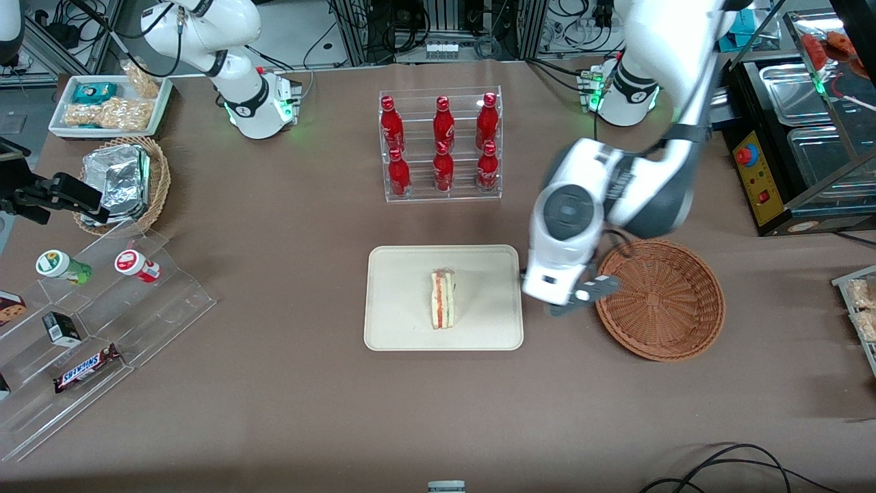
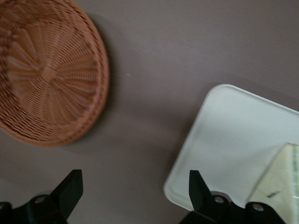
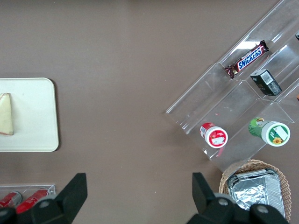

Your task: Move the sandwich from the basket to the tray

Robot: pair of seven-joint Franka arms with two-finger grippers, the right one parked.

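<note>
Judging by how things lie, we take the placing step as done: the sandwich (image 1: 443, 299) rests on its side near the middle of the tray (image 1: 397, 322), its striped cut edge showing orange-red and green, and nothing touches it. Our claw (image 1: 583, 296) hangs above the bare bench (image 1: 274, 383) in the gap between the tray and the basket (image 1: 660, 299), close to the basket's rim. In the left wrist view its two dark fingers (image 2: 69, 189) stand wide apart with only bench cloth between them, so it grips nothing. That same view shows the basket (image 2: 46, 74) with no food in it, and a corner of the tray (image 2: 219, 154) with the pale sandwich (image 2: 280, 179) on it.

We reckon the task is essentially complete. What remains, in our judgement, is only to lift the arm clear and carry it away from both things, rising first so that the fingers do not clip the wicker rim or nudge the tray. A rack of red bottles (image 1: 441, 144) stands farther from the front camera, well apart from all this.
</note>
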